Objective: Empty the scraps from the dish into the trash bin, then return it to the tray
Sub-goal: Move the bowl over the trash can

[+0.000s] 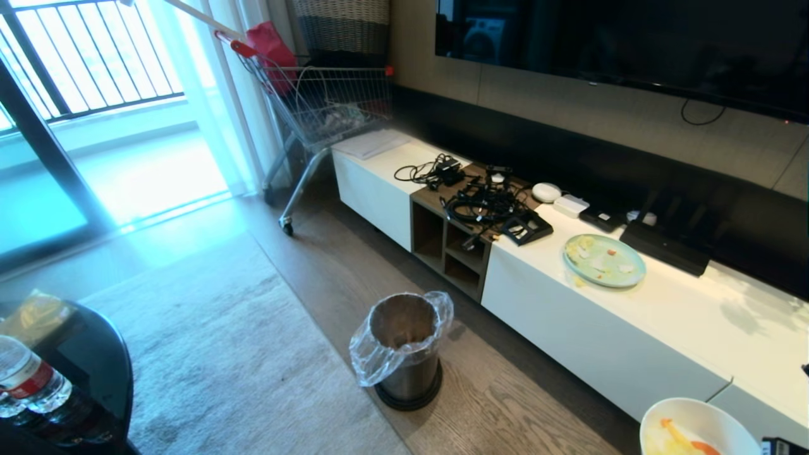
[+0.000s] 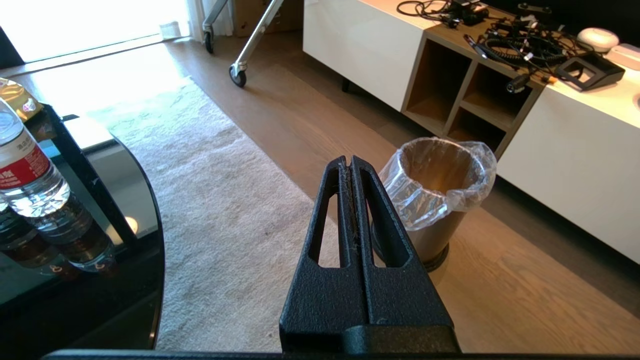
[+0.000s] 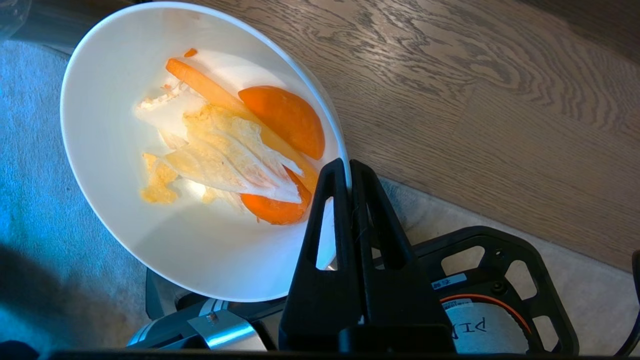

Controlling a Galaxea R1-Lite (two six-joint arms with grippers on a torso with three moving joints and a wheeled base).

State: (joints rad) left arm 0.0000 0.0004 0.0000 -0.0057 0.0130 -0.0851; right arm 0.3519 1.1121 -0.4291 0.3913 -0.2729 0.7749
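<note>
The dish (image 3: 115,200), a glossy round white bowl with deep sides, sits at 5 o'clock in the head view, only its upper rim showing. In the right wrist view it hangs tilted over wood-grain floor and pale carpet, its rim pinched between the clenched black fingers of the right tool (image 3: 348,167).

Largest first. The long low white bench (image 1: 632,341), smooth and flat-topped with an open wooden cubby section, runs from 12 o'clock to 4 o'clock. A grey short-pile rug (image 1: 221,354) covers the floor at 7 o'clock. A wire shopping cart (image 1: 322,107) stands at 11 o'clock. A black glass side table (image 1: 95,373) at 8 o'clock carries a clear plastic water bottle (image 1: 28,382) with a red label.

The trash bin (image 1: 404,351), a brushed-metal cylinder on a black base ring, its clear crinkled liner folded over the rim, stands on the wood floor at centre, 6 o'clock, well apart from the dish.

A flat pale green plate (image 1: 604,260) lies on the bench at 3 o'clock. A tangle of black cables (image 1: 483,202) lies at 1 o'clock.

The scraps (image 3: 235,150), orange curved slices and limp pale yellow-white leaf pieces, lie inside the dish.

The left tool (image 2: 351,162) has its ridged black fingers pressed together, empty, near the bin.
</note>
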